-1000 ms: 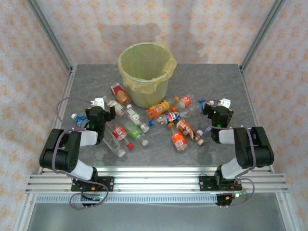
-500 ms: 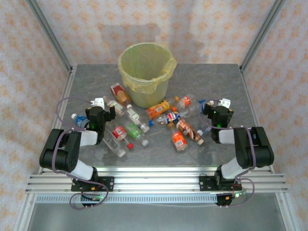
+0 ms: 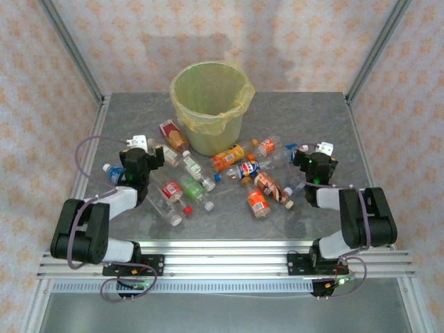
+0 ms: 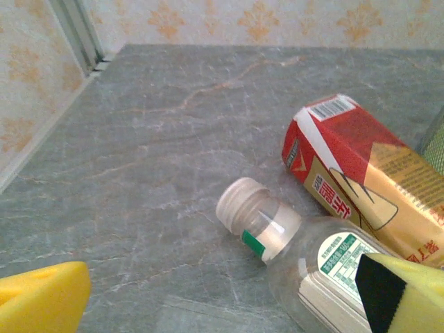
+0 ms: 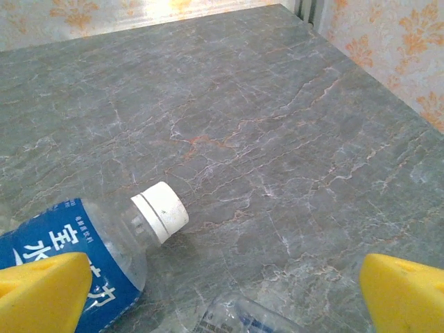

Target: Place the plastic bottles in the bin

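The table (image 5: 277, 125) is rendered in grey marble, veined with faint red. The bin (image 3: 215, 135) is lined in translucent yellow-green. The blue-labelled bottle (image 5: 104, 250) is capped in white and lettered in white. The red-and-gold bottle (image 4: 361, 166) is marked with a white barcode patch. The walls (image 3: 291, 41) are patterned in pale pink with orange floral motifs. The right gripper (image 5: 223, 295) is padded in yellow.
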`<state>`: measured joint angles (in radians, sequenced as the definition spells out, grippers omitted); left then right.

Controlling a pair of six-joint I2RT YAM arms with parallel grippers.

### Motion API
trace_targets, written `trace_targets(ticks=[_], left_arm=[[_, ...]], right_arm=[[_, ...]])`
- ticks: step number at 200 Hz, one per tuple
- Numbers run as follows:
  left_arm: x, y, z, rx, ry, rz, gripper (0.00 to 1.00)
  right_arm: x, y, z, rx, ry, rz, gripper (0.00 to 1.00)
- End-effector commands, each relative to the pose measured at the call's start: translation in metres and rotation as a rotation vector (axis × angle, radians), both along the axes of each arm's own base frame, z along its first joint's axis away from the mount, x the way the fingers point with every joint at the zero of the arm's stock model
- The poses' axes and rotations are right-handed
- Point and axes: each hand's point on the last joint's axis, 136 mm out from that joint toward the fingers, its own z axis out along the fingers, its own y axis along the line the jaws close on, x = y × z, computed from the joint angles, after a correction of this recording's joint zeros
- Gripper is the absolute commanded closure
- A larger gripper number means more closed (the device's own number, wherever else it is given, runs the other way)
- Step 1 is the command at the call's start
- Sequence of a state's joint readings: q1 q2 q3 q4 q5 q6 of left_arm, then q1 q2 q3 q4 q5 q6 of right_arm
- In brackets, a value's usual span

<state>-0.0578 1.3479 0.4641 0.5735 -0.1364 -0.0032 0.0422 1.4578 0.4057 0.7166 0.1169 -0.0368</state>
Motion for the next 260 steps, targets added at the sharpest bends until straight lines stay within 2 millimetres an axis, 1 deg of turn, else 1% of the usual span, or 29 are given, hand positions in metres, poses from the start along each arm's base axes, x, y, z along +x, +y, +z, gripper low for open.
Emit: trace_targets(ticks=[1, 20, 25, 26, 29, 31, 35, 41, 45, 50, 66, 83, 97, 107, 125, 136, 152, 167, 204, 219, 260], left_arm=[[-0.008, 0.012, 0.024, -0.002, -0.027, 0.065, 0.00], [-0.015, 0.015, 0.046, -0.016, -0.044, 0.089, 0.00], [-0.018, 0.016, 0.052, -0.021, -0.047, 0.099, 0.00], [-0.018, 0.016, 0.054, -0.023, -0.050, 0.101, 0.00], [-0.020, 0.017, 0.057, -0.026, -0.048, 0.106, 0.00], [-0.021, 0.018, 0.060, -0.029, -0.050, 0.110, 0.00], [-0.024, 0.019, 0.064, -0.035, -0.050, 0.119, 0.00], [-0.028, 0.021, 0.071, -0.047, -0.048, 0.137, 0.00], [-0.031, 0.022, 0.075, -0.055, -0.046, 0.150, 0.00], [-0.035, 0.023, 0.081, -0.068, -0.045, 0.160, 0.00], [-0.050, 0.028, 0.098, -0.109, -0.041, 0.209, 0.00], [-0.072, 0.040, 0.110, -0.158, -0.018, 0.318, 0.00], [-0.091, 0.047, 0.112, -0.187, 0.031, 0.392, 0.00], [-0.107, 0.054, 0.112, -0.224, 0.057, 0.481, 0.00], [-0.139, 0.069, 0.108, -0.274, 0.104, 0.664, 0.00], [-0.148, 0.072, 0.103, -0.295, 0.134, 0.717, 0.00], [-0.144, 0.068, 0.091, -0.345, 0.177, 0.700, 0.00], [-0.143, 0.070, 0.076, -0.401, 0.200, 0.727, 0.00], [-0.127, 0.071, 0.029, -0.555, 0.288, 0.744, 0.00], [-0.122, 0.074, 0.013, -0.577, 0.331, 0.765, 0.00], [-0.102, 0.083, -0.015, -0.585, 0.399, 0.796, 0.00]], right_arm=[[-0.003, -0.011, 0.021, -0.010, -0.016, -0.062, 0.01], [-0.013, -0.020, 0.033, -0.033, 0.005, -0.118, 0.01], [-0.015, -0.022, 0.040, -0.033, -0.004, -0.131, 0.01], [-0.016, -0.023, 0.037, -0.035, 0.009, -0.134, 0.01], [-0.017, -0.024, 0.044, -0.033, -0.004, -0.141, 0.01], [-0.019, -0.025, 0.042, -0.032, 0.010, -0.147, 0.01], [-0.021, -0.026, 0.050, -0.027, -0.003, -0.156, 0.01], [-0.025, -0.027, 0.055, -0.016, -0.005, -0.171, 0.01], [-0.027, -0.028, 0.054, -0.010, 0.005, -0.177, 0.01], [-0.030, -0.029, 0.064, 0.006, -0.012, -0.191, 0.01], [-0.039, -0.031, 0.076, 0.037, -0.009, -0.216, 0.01], [-0.048, -0.033, 0.088, 0.058, 0.009, -0.243, 0.01], [-0.055, -0.033, 0.094, 0.072, 0.036, -0.254, 0.01], [-0.059, -0.033, 0.098, 0.079, 0.058, -0.255, 0.01], [-0.065, -0.030, 0.104, 0.093, 0.100, -0.250, 0.01], [-0.068, -0.029, 0.106, 0.099, 0.123, -0.249, 0.01], [-0.070, -0.028, 0.109, 0.107, 0.146, -0.246, 0.01], [-0.072, -0.028, 0.111, 0.116, 0.160, -0.252, 0.01], [-0.074, -0.023, 0.116, 0.137, 0.183, -0.234, 0.01], [-0.075, -0.022, 0.118, 0.141, 0.191, -0.234, 0.01], [-0.079, -0.021, 0.119, 0.159, 0.209, -0.236, 0.01]])
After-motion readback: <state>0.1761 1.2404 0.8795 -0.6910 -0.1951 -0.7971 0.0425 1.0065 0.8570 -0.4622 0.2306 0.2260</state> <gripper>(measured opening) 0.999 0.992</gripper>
